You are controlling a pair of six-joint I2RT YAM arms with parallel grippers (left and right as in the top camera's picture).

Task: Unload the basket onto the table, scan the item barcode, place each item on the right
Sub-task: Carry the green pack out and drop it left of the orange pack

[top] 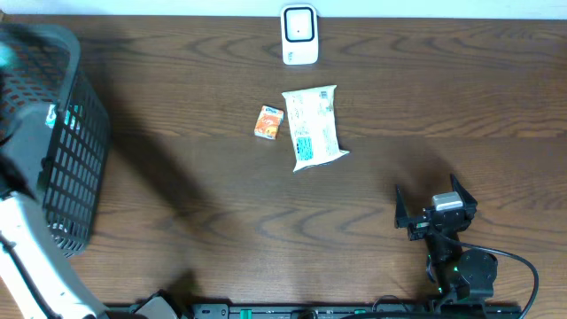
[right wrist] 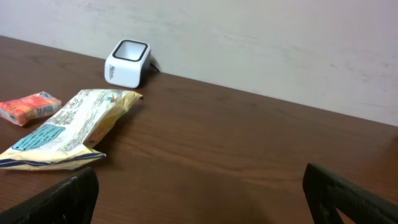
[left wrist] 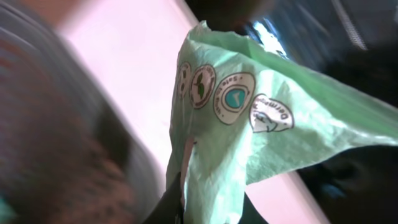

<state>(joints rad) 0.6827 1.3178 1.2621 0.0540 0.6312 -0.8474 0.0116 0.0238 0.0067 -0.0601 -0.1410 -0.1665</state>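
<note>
Though blurry, green packet (left wrist: 261, 130) with round badges (left wrist: 235, 98), edges offscreen.

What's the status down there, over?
Left gripper shut on green packet, at the basket. Right gripper open, empty. White pouch and orange packet lie before the scanner.

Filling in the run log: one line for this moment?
left gripper: shut on green packet, at basket | right gripper: open, empty | scanner: scan not yet done
</note>
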